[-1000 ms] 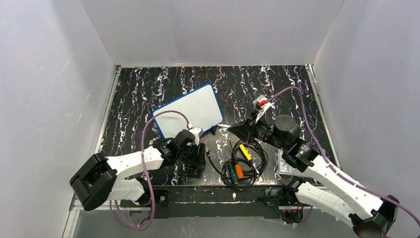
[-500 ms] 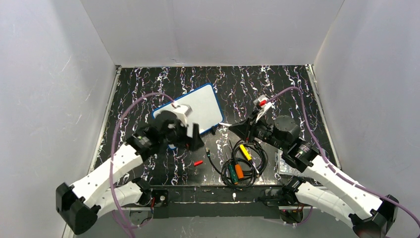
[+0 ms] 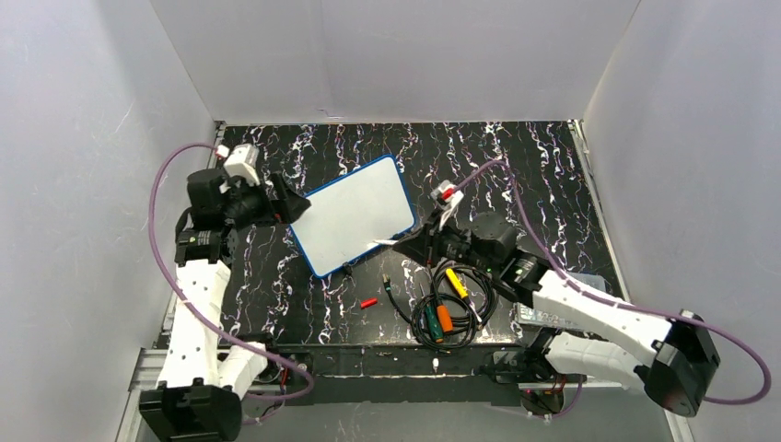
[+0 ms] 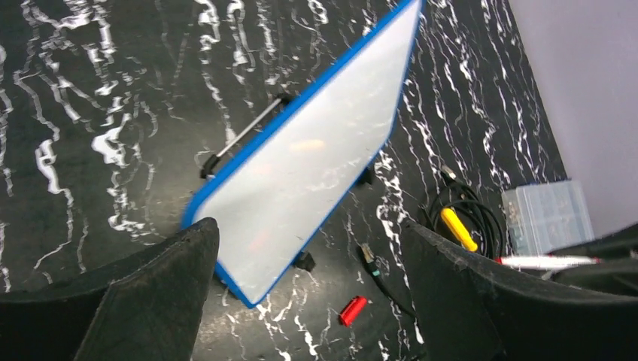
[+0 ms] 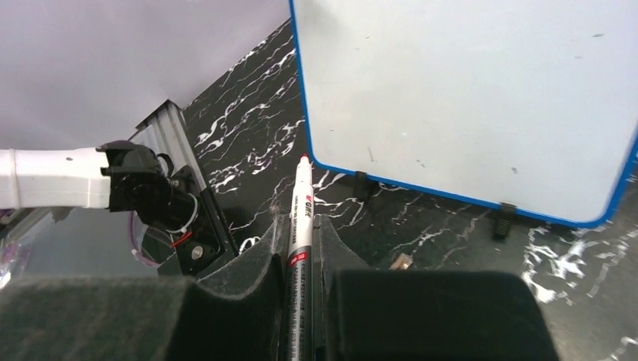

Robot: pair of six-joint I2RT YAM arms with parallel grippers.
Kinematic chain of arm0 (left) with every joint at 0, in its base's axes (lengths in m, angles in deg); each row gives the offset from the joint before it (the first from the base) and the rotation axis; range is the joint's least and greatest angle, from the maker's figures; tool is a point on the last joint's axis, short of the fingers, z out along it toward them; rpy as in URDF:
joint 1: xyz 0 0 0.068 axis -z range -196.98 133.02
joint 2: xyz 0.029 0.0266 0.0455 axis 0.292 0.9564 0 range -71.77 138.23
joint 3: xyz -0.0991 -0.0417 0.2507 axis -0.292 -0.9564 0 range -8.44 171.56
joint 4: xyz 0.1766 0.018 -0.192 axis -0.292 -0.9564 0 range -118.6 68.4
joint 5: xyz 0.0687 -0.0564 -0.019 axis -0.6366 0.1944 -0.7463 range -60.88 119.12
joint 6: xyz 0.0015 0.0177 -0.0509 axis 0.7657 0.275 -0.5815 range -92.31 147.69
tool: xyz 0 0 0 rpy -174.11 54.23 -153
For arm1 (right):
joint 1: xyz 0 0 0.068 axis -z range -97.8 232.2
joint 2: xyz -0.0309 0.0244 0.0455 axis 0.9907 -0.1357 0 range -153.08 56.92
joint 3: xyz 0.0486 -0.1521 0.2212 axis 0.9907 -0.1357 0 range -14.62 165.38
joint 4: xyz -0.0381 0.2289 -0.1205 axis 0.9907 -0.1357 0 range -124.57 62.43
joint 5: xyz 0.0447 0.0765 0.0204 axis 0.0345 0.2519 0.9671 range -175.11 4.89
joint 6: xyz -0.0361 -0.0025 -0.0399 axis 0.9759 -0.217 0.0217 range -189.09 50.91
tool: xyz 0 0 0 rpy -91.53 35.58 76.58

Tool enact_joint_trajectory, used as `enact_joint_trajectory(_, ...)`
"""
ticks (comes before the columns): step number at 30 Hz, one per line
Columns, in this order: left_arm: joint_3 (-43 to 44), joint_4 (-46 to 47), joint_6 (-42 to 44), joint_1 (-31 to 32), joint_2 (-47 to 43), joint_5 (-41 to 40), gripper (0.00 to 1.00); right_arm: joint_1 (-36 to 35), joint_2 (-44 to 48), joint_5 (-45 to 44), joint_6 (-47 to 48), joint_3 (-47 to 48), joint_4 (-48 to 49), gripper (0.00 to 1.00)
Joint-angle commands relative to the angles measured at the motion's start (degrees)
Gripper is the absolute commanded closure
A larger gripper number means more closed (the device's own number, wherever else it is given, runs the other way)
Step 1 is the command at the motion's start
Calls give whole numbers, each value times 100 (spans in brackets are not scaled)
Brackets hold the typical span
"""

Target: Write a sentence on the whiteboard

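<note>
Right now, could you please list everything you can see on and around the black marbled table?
white rectangular whiteboard with blue rim: one, blank, mid-table between the arms.
small red marker cap: one, loose on the table, nearer the bases than the board.
white marker pen with red tip: one, pointing at the board's edge.
coil of black cables: one bundle with yellow, orange and green screwdrivers, near-centre.
clear plastic box: one, right of the cables.
black white-veined table: one.
left gripper: open, empty, at the board's left corner.
right gripper: shut on the marker pen.

Black marbled table (image 3: 543, 175) bears whiteboard (image 3: 355, 216), red cap (image 3: 368, 302), coiled cables (image 3: 419, 324), clear box (image 3: 539, 315)
</note>
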Motion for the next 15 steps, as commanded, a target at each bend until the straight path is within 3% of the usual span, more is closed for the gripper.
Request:
enact_joint_trajectory(1, -571, 1005, 120, -1017, 24, 1626, 11, -326, -478, -212, 28, 262, 1182, 99)
enact_joint_trajectory(5, -603, 1137, 132, -1500, 483, 1926, 18, -518, -1214, -378, 84, 556, 1742, 99)
enact_joint_trajectory(8, -541, 949, 247, -1512, 791, 1984, 33, -602, -1742, -463, 80, 762, 2225, 99)
enact_joint_trajectory(15, -619, 804, 197, -1511, 958, 1600, 47, -748, -2812, -591, 298, 1481, 2568, 99)
